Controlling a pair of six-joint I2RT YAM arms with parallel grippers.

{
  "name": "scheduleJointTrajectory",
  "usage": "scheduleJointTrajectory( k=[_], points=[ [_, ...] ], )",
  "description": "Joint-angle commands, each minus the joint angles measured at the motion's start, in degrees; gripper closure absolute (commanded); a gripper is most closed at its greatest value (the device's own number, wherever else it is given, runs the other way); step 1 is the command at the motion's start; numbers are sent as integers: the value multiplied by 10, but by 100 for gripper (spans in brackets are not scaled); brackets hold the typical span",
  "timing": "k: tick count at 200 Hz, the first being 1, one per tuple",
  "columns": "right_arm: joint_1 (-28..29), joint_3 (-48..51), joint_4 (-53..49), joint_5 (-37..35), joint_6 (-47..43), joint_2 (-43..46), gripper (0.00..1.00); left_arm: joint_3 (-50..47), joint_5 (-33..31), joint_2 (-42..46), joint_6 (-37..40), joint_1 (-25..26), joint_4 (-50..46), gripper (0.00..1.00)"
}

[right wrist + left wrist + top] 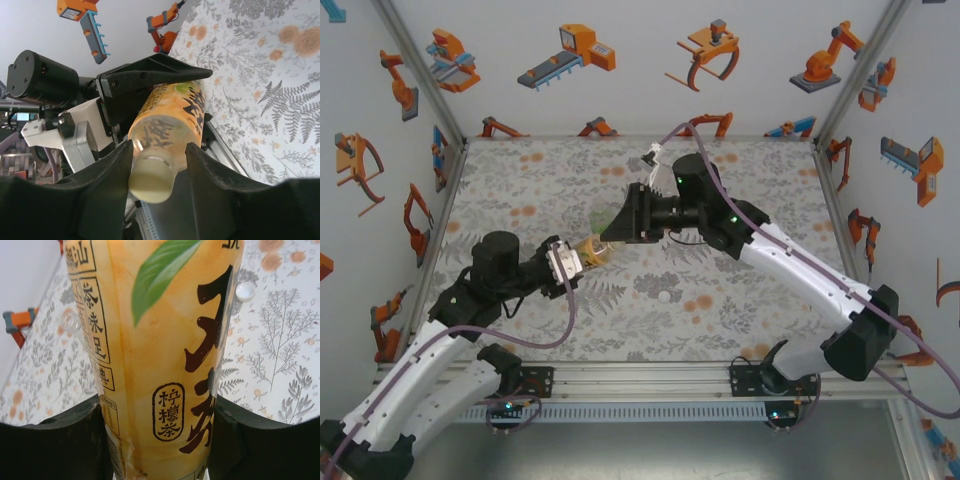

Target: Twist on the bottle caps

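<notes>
The left gripper (157, 402) is clamped on the yellow-orange bottle (150, 340), whose labelled body sits squeezed between its two fingers. The right gripper (159, 150) stands slightly parted astride the pale yellow cap (150, 186) on the bottle's neck, with a gap showing beside one finger.

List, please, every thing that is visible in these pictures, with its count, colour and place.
yellow-orange bottle: one, labelled, held between the two arms
pale yellow cap: one, on that bottle's mouth
white cap: one, lying loose on the table
table: one, grey floral cover with orange flowers
walls: white, with orange robot pictures, around the table
left fingers: two, black, clamped on the bottle's body
right fingers: two, black, either side of the cap; grip unclear
</notes>
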State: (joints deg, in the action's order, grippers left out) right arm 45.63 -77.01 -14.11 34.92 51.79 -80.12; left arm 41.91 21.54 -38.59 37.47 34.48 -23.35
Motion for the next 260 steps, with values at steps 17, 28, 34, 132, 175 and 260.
scheduleJointTrajectory(
  k=[17,28,34,132,175,260],
  points=[
    [7,-32,-16,15,30,5,44,-1,50,2,9,3,45,100],
    [7,-34,-22,8,22,10,41,0,50,0,7,3,45,100],
    [7,-36,-26,3,17,13,38,-1,51,0,7,3,44,100],
    [8,-92,-152,-15,-407,100,33,-5,115,-25,10,3,32,100],
    [8,-87,-222,74,-714,127,34,-6,135,-28,8,3,33,100],
    [20,-142,-299,144,-1027,77,41,-4,160,-39,6,3,30,100]
  ],
)
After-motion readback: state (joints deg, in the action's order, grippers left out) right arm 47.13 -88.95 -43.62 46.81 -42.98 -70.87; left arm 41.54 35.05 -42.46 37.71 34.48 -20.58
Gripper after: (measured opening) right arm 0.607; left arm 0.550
